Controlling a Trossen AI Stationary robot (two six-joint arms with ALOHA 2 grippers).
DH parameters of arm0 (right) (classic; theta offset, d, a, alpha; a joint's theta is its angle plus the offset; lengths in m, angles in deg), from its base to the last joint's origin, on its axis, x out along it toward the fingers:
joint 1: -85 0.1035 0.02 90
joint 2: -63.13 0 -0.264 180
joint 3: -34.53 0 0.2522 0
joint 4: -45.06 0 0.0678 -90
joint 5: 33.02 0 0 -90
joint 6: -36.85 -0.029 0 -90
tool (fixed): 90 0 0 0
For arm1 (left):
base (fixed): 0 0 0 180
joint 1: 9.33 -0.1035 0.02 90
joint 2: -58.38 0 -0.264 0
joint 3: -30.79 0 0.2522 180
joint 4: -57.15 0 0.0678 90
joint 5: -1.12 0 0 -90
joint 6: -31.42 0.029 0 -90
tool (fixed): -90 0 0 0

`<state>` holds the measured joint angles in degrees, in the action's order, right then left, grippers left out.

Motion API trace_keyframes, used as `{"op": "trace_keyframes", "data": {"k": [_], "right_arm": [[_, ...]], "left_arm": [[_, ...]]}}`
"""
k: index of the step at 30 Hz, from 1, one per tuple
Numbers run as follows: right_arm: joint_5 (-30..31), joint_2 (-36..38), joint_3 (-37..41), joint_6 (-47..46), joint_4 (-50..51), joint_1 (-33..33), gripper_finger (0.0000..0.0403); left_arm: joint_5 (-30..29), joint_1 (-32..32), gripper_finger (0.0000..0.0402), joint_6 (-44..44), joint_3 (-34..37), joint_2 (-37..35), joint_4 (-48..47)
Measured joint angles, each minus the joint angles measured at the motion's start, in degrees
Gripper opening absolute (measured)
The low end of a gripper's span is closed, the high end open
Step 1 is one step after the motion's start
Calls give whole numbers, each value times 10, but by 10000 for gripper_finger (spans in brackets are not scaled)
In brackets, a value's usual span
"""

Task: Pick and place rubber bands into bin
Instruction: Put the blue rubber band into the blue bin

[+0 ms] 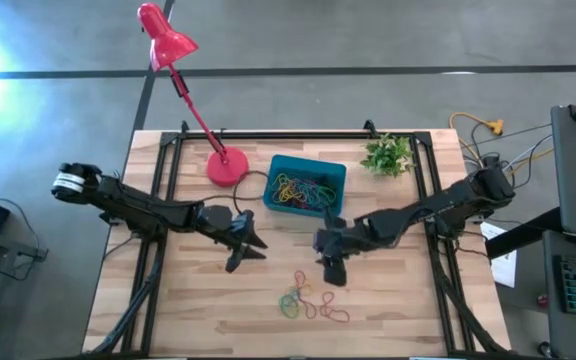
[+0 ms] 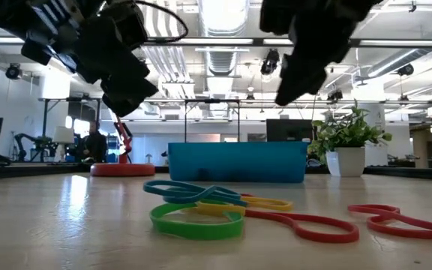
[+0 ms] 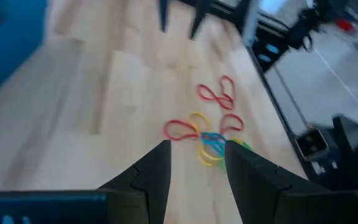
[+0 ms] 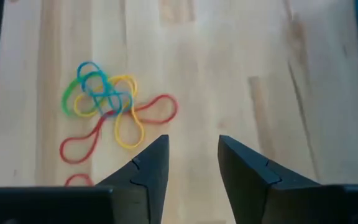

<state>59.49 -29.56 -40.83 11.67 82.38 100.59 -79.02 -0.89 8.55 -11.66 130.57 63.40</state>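
A loose cluster of rubber bands (image 1: 311,300) is seen on the wooden counter (image 1: 188,300) in the lower centre of the high view, below and between the two grippers. The right gripper (image 1: 332,268) is held above the counter just up and right of the cluster; its jaws are spread with nothing between them, and in the right wrist view the bands (image 4: 104,112) lie at the left of the frame, beside the gap rather than inside it. The left gripper (image 1: 243,255) hangs farther up and left, its jaws likewise spread and empty; in the left wrist view the bands (image 3: 210,127) lie beyond the fingertips.

The cluster is made up of thin, floppy loops: green, yellow and blue ones tangled together, with red loops stretched out beside them, flat on the wood. A second heap of coloured bands is seen inside the teal bin (image 1: 340,176), which stands in the upper centre of the high view.
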Motion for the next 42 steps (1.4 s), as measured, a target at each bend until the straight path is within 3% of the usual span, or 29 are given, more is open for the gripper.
{"op": "trace_keyframes", "data": {"k": [7,13,16,20,22,27,34,42], "right_arm": [[20,0,8,-45,2,82,114],[51,0,33,-97,3,143,101],[55,0,49,-123,3,170,95],[74,0,64,-153,2,206,87],[84,0,70,-165,2,222,83],[116,0,83,-201,2,253,74],[155,0,88,-214,1,278,68],[161,0,93,-214,2,280,68]], "left_arm": [[-2,61,134,19,-33,104,91],[-8,99,134,-8,-126,228,94],[-34,111,134,-13,-190,277,38],[-72,115,134,-8,-280,322,-110],[-79,115,134,-5,-312,337,-171],[-85,115,134,-21,-356,363,-201],[-72,117,134,-69,-356,373,-206],[-89,118,134,-83,-348,374,-206]]}}
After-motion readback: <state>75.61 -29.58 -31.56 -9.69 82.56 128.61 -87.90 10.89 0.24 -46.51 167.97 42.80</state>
